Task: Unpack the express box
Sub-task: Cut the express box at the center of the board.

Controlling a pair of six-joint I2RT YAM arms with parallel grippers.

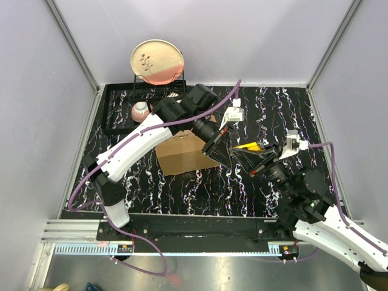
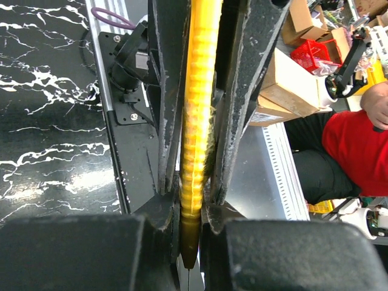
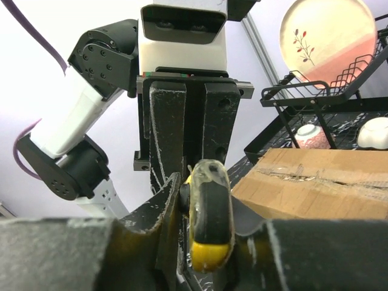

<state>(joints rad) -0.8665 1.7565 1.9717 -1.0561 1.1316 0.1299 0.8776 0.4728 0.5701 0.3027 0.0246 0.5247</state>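
Note:
The brown cardboard express box lies on the black marbled table, its taped top seam showing in the right wrist view. Just right of it, above the table, both grippers meet on a yellow utility knife. My left gripper is shut on the knife's ribbed yellow body, which runs up between its fingers. My right gripper faces it and has its fingers against both sides of the knife's black-and-yellow end. The left gripper's fingers stand upright behind that end.
A black wire dish rack at the back left holds a pink-and-cream plate and a small patterned bowl. Grey walls close the cell on three sides. Beyond the table's near edge are cardboard boxes and a person in red.

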